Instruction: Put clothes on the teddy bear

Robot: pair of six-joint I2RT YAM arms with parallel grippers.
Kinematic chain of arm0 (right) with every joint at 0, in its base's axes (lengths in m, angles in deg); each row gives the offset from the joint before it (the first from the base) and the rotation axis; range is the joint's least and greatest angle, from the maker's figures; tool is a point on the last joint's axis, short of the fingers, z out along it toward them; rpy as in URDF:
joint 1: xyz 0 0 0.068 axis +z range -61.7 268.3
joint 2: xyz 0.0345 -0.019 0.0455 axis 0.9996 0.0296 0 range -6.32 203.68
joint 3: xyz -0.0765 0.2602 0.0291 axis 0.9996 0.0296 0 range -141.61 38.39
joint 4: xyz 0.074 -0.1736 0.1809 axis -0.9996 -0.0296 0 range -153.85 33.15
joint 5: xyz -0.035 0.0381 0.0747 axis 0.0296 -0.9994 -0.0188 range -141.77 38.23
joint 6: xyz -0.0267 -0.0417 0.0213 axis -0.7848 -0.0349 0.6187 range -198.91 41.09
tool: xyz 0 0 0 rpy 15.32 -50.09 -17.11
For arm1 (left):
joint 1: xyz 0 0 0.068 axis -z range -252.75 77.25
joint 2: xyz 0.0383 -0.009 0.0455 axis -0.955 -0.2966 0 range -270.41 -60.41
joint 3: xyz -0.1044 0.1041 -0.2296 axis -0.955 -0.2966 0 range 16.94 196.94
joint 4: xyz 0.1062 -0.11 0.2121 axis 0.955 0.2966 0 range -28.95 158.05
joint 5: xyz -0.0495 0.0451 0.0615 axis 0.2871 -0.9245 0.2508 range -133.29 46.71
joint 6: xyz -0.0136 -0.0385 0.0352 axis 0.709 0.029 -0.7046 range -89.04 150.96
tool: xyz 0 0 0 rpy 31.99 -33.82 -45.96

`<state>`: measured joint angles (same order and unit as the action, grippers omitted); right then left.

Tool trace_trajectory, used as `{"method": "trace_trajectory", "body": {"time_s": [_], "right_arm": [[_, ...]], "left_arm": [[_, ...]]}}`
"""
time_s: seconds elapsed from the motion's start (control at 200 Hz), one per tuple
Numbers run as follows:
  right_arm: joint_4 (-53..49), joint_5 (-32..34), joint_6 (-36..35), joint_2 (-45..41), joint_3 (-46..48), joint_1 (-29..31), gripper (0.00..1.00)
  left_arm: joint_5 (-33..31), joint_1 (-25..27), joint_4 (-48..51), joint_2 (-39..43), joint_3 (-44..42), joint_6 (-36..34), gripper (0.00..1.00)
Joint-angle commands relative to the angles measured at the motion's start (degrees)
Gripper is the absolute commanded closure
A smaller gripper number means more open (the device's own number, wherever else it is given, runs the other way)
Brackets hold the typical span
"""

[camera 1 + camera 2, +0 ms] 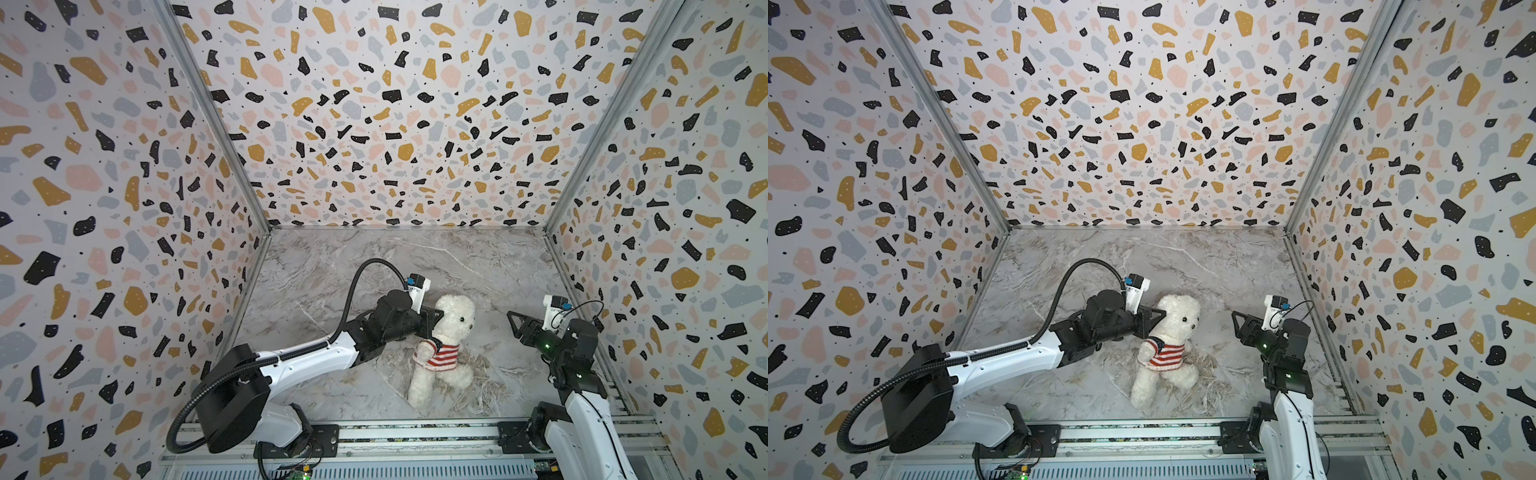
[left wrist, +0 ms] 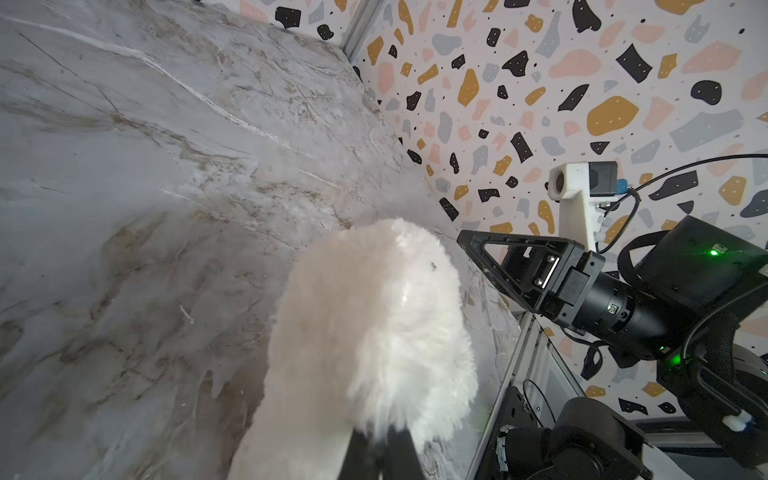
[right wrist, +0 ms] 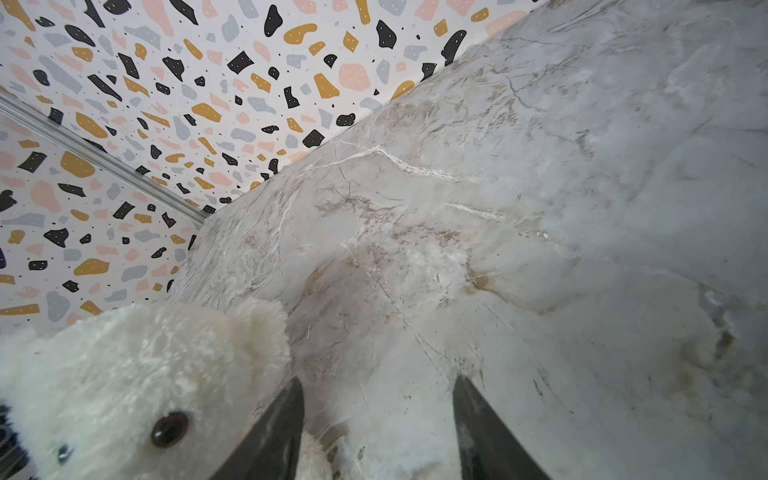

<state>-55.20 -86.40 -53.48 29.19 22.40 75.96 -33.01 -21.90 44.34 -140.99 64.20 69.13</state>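
We saw the left pincer [image 1: 432, 321] pressed together on the fur behind the neck of the small fluffy white plush teddy bear [image 1: 455, 313]. The bear was propped upright near the middle of the grey marbled tabletop [image 1: 332, 266], wearing a red-and-white striped knit top [image 1: 441, 355]. The right pincer [image 1: 512, 318] hung half spread and empty, near the bear's face but apart from it.

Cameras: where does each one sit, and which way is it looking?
Top views: high above the front edge, looking down at the marble table; both arms, left gripper and right gripper show.
Left wrist: on the left arm, looking along its shut fingers at the teddy bear; the right arm shows opposite.
Right wrist: on the right arm, looking past its open fingers at the table.
Shared: both wrist views catch the teddy bear.
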Motion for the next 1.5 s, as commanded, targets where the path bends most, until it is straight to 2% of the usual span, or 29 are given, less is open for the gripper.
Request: {"method": "trace_trajectory", "body": {"time_s": [0.0, 0.235, 0.415, 0.681, 0.836, 1.176, 1.492], "right_arm": [[0.92, 0.27, -0.18, -0.17, 0.14, 0.64, 0.42], [0.49, 1.47, -0.20, -0.44, -0.22, 2.05, 0.43], [-0.16, 2.20, -0.69, -0.45, -0.63, 2.40, 0.43], [0.08, 3.25, -0.39, -0.26, -0.71, 3.96, 0.41], [0.19, 3.93, -0.55, -0.08, -0.80, 4.95, 0.39], [-0.55, 5.10, -1.74, 1.18, -1.54, 5.56, 0.33], [-0.19, 6.24, -2.42, 1.24, -1.94, 5.94, 0.30]], "left_arm": [[1.32, -3.27, -5.01, -1.50, -1.41, -0.55, 1.00], [-0.36, -8.74, -4.69, -5.32, -3.05, -4.07, 1.00], [-4.77, -9.04, -3.55, -6.71, -4.24, -8.04, 1.00], [-7.83, -9.56, -4.43, -9.27, -6.23, -9.29, 1.00], [-8.25, -9.72, -5.13, -10.14, -6.56, -9.33, 0.94], [-10.69, -9.72, -3.36, -8.49, -6.24, -9.55, 0.62], [-13.95, -9.72, 1.92, -1.78, -6.29, -11.01, 0.18]]}}
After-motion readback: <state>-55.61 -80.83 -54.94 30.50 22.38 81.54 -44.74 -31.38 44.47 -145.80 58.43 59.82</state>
